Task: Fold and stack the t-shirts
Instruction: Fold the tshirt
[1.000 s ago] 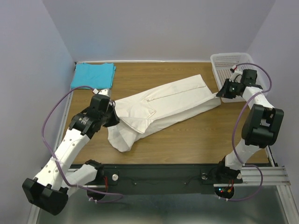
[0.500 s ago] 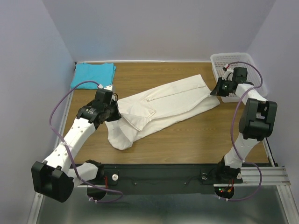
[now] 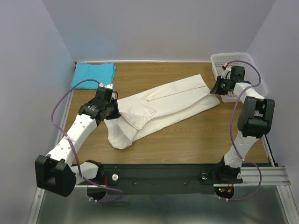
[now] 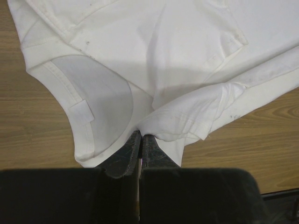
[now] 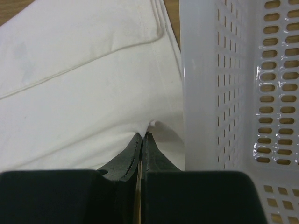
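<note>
Setting: a wood-grain desk (image 3: 187, 137), enclosed on three sides by plain lavender walls (image 3: 154, 28); two arms are mounted at its near edge.

Item 1: cream-white t-shirt (image 3: 163, 105). It lies across the middle of the desk on a diagonal, running from the near left to the far right. The cloth is partly folded lengthwise, with one layer lapped over another along the long axis. The left wrist view shows the neck opening (image 4: 98, 102) with its inner label, and a bunched fold of cloth beside it. The far-right end lies against the side of the basket.

Item 2: turquoise t-shirt (image 3: 93, 74). Folded into a flat rectangle, it lies in the far-left corner of the desk, well apart from the cream-white t-shirt.

Item 3: white plastic mesh basket (image 3: 254, 70). It stands in the far-right corner, and its perforated wall fills the right half of the right wrist view.

Item 4: left claw (image 3: 114, 112). The fingers are closed, pinching a gathered fold of the cream-white t-shirt at its near-left end, close to the neck opening.

Item 5: right claw (image 3: 216, 89). The fingers are closed, nipping the edge of the cream-white t-shirt at its far-right end, just beside the basket wall. A small pucker of cloth shows at the tips.

Item 6: purple cables (image 3: 60, 107) loop along both arms.
</note>
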{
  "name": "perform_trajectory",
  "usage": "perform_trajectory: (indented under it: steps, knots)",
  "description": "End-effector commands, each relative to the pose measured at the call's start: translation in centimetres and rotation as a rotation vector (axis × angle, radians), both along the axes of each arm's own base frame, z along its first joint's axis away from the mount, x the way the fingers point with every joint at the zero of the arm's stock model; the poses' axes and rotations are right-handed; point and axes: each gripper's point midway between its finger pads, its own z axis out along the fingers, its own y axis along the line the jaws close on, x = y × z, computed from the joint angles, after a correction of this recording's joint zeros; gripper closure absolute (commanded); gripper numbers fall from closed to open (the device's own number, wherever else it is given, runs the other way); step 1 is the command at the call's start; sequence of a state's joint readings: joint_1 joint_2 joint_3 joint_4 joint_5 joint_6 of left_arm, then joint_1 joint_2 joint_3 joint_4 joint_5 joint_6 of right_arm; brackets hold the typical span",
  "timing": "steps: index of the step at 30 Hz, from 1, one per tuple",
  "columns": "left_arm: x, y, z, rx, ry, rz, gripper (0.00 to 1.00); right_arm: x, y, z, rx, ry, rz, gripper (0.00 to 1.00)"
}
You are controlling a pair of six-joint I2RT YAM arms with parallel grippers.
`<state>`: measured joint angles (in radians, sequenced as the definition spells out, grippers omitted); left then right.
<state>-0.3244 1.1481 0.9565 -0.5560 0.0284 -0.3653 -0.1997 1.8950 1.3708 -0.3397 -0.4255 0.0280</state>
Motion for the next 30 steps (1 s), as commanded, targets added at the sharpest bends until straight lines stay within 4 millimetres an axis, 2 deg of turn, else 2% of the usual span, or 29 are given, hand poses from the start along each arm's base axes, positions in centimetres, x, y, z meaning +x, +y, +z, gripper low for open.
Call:
perform_trajectory:
  steps: [1,10,18,30]
  knots:
    - [2.1,0.2,2.2,0.004,-0.083,0.005,1.0,2.8,-0.7,1.6,-0.052,-0.084,-0.023,0.99]
    - [3.0,0.9,2.0,0.014,-0.087,0.015,1.0,3.6,-1.4,1.7,-0.099,-0.1,-0.05,0.99]
    - [3.6,0.6,1.9,0.001,-0.085,0.003,1.0,3.2,-1.5,1.1,-0.115,-0.087,-0.052,0.99]
    - [5.0,0.6,2.0,0.011,-0.099,0.008,1.0,2.6,-2.3,2.0,-0.173,-0.11,-0.09,0.99]
